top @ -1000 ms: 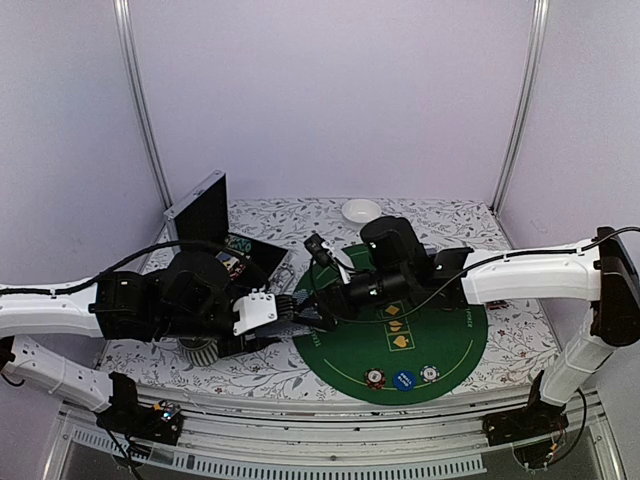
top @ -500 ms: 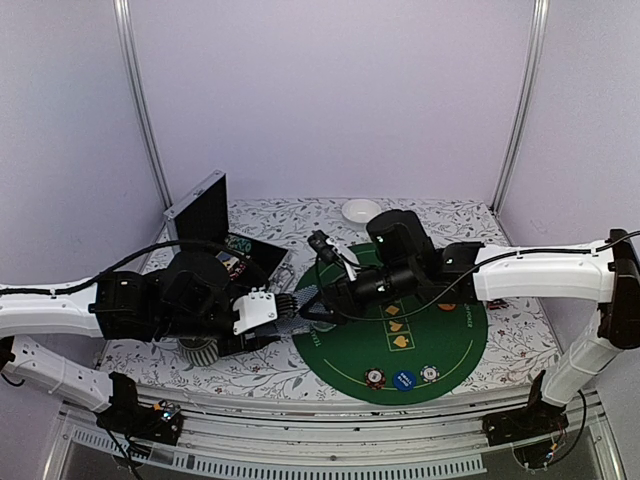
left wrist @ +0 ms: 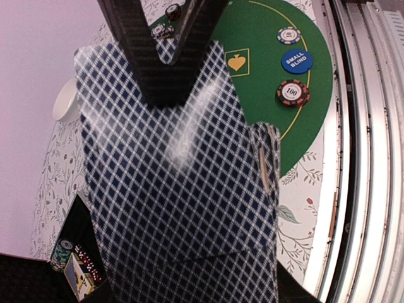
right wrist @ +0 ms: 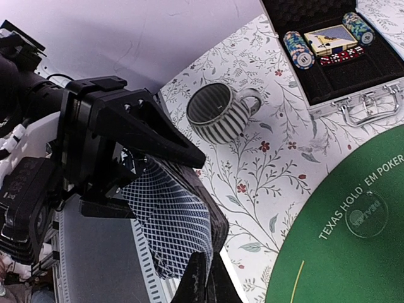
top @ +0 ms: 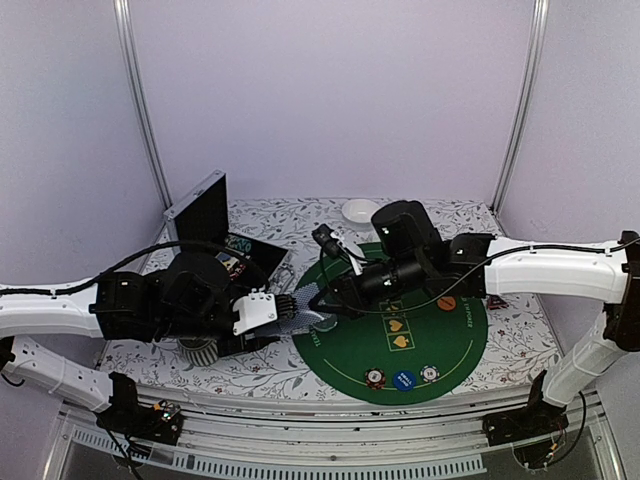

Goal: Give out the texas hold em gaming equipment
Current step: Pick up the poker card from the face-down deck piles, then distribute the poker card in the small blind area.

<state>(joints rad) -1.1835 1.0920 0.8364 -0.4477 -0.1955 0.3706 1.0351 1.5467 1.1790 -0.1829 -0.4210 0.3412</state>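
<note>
The right gripper (left wrist: 165, 88) has shut since a second ago, when its jaws stood apart over the round green felt mat (top: 400, 350). Its two dark fingers now meet in a V, pinched on the far edge of the top playing card with a blue-and-white diamond-patterned back (left wrist: 177, 189). The right arm has also risen a little. The card lies on the stack of matching cards (left wrist: 268, 170), whose pale edges show at its right side in the left wrist view. The left gripper (top: 286, 310) holds that stack between its black fingers and has not moved. It sits just off the mat's left rim, above the floral tablecloth (right wrist: 278, 177). Below the left gripper stands a ribbed grey-and-white striped mug (right wrist: 218, 113). Beyond the mug, an open aluminium case (right wrist: 353, 101) holds stacked chips, a card box and red dice. On the mat's near edge three pieces lie in a row, as they did before: a red-and-black chip marked 100 (left wrist: 292, 93), a blue round button reading SMALL BLIND (left wrist: 295, 61) and a white-and-blue chip (left wrist: 289, 35). A small white bowl (top: 360, 209) sits at the far side of the table, well apart from both grippers.
</note>
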